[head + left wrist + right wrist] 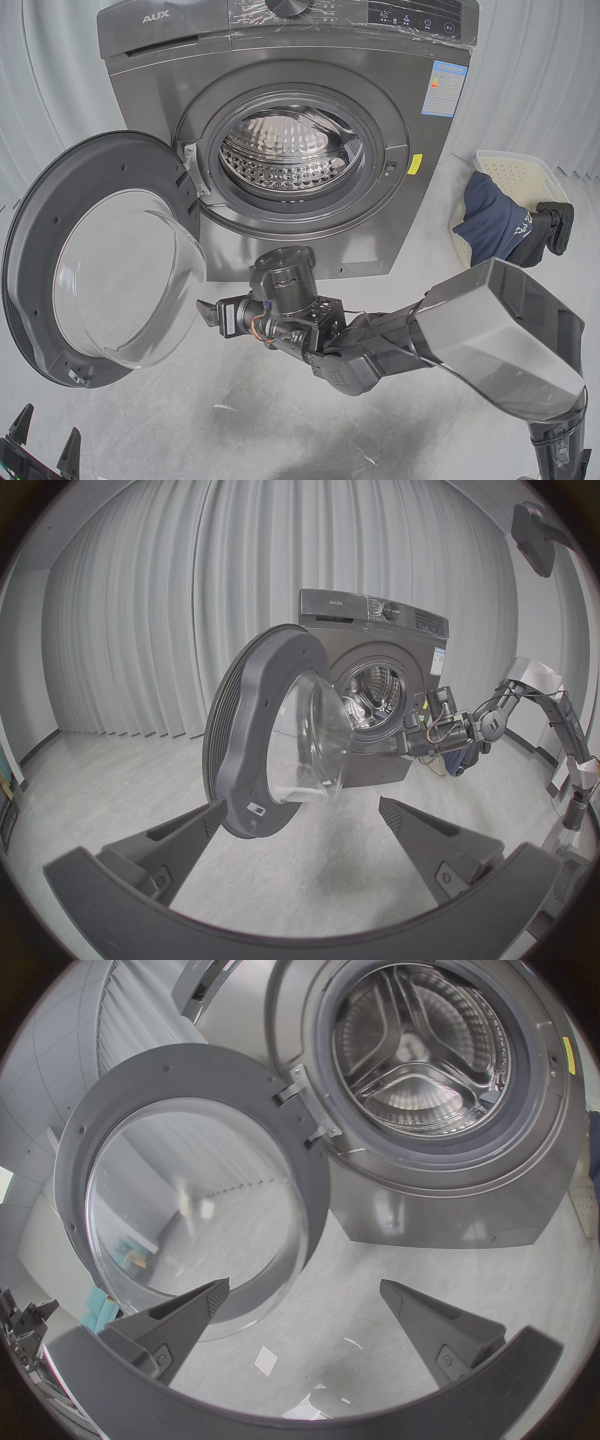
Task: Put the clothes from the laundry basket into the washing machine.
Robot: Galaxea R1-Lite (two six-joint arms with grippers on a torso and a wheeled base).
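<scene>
My right hand (pixel 303 1288), wide and empty, hangs before the washing machine (pixel 156 81), whose door (pixel 37 250) stands swung aside to free the drum (pixel 290 153). The clothes (pixel 494 222) lie draped over the laundry basket (pixel 519 164) on the floor beside the machine.

Washing machine (pixel 156 94): satin grey metal casing, with wrinkled glossy clear film (pixel 337 24) over the control panel (pixel 412 19). Drum (pixel 275 172): polished, perforated steel. Door (pixel 37 250): matt grey plastic ring around a clear, glossy bowl (pixel 125 281). Laundry basket (pixel 519 175): cream perforated plastic. Clothes (pixel 494 222): soft navy and black cloth. Floor (pixel 219 406): smooth, faintly glossy.
</scene>
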